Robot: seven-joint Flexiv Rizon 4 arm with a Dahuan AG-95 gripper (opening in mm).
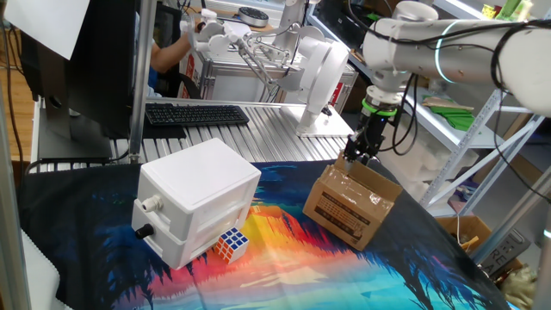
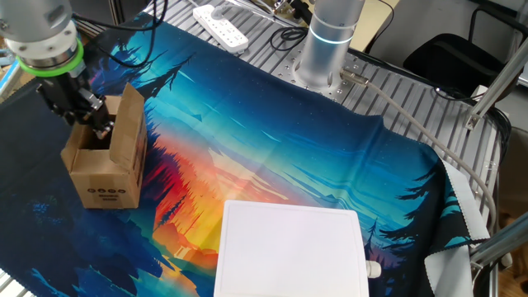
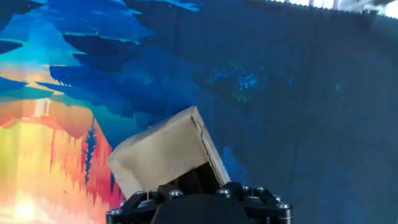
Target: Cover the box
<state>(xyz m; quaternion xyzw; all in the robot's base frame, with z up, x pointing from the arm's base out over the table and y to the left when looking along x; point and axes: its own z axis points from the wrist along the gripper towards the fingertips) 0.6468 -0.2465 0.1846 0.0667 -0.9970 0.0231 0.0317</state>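
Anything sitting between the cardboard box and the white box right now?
Only the Rubik's cube, tucked against the white box on the side facing the cardboard box. The rest of that stretch is bare printed cloth, clearest in the fixed view showing both boxes' fronts.

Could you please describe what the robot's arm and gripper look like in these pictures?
The arm has smooth white-grey rounded links with a glowing light-blue ring at one joint and a green band at the wrist. A dark cable runs down beside it. The gripper is black, with two dark fingers and visible screws on its body.
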